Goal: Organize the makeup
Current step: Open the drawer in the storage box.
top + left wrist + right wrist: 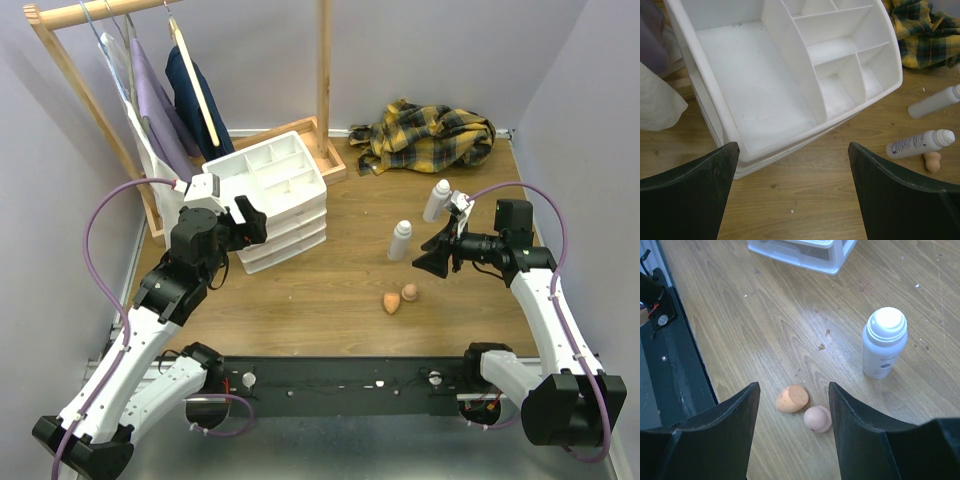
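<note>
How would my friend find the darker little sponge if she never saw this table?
Start at the white drawer unit and look right across the wooden table to the nearer white bottle. Just in front of it lie two small egg-shaped sponges, close together. Pick the pink sponge on the right: its neighbour, the orange sponge, is paler.
</note>
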`<action>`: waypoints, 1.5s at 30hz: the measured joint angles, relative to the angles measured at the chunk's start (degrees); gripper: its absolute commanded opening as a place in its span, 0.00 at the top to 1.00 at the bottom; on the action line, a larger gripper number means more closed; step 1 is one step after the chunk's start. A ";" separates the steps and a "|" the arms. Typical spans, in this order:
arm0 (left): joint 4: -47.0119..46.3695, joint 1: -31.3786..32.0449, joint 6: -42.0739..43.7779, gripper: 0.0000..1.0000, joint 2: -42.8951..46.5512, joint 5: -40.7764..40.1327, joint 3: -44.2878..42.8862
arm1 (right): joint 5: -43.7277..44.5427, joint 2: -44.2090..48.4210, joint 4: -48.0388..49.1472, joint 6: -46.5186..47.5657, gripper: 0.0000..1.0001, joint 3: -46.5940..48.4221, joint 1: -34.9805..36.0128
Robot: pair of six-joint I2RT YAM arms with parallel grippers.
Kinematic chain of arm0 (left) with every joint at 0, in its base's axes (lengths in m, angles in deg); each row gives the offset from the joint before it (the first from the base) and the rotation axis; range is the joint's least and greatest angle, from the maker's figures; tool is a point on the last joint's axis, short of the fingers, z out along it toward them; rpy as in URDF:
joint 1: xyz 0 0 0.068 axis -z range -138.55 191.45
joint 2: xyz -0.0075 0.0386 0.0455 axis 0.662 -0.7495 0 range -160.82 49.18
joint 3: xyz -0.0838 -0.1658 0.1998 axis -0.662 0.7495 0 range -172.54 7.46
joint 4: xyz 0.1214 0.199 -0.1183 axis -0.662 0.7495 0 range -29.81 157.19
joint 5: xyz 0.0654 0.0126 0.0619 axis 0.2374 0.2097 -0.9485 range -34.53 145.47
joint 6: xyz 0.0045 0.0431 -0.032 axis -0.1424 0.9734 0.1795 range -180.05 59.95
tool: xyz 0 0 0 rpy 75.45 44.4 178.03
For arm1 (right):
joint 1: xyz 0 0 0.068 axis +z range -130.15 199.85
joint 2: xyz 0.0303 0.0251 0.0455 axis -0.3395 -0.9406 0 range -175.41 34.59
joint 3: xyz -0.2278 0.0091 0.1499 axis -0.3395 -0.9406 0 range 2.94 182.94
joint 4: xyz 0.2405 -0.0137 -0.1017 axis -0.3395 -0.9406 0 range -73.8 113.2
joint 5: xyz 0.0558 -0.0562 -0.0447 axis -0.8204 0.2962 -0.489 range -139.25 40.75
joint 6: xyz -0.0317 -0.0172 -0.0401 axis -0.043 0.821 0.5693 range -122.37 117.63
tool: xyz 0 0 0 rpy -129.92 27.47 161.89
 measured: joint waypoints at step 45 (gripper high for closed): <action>6.58 -0.02 -3.87 0.20 -9.97 -13.66 -10.27 | -0.13 0.28 -0.02 0.39 0.34 0.00 0.00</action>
